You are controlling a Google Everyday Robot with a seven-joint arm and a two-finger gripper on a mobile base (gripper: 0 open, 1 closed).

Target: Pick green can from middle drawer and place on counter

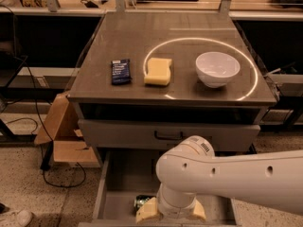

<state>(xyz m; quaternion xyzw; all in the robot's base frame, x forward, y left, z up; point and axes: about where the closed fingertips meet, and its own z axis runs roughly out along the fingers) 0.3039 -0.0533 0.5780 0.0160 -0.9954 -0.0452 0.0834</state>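
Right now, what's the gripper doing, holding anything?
Gripper: low in the middle drawer, right by the green can; open, holding nothing.

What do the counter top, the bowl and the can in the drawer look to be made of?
The counter: likely brushed metal, dull grey-brown, mirroring a light ring. The bowl: glossy white, ceramic or plastic, unclear. The green can: probably thin metal, with a silvery rim glint; it is partly hidden by the end effector, which is low in the middle drawer.
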